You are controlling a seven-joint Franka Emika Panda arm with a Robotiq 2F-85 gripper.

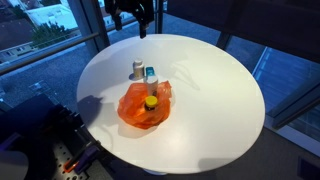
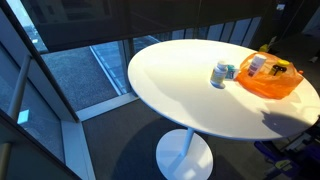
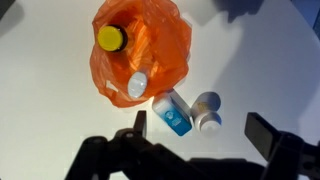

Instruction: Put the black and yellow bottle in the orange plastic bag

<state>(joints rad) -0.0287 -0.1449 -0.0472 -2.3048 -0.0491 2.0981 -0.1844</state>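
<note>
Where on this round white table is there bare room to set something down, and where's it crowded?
Most of the white table is bare: the wide stretch from the orange bag across to the far rim, and the strip between the two small bottles and the table edge. It is crowded only where those bottles stand close beside the bag.

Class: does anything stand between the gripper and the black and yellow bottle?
Nothing visible does. The open gripper hangs above the table. The black and yellow bottle sits inside the orange plastic bag, uncovered. The blue bottle and white bottle sit beside the bag, not over it.
</note>
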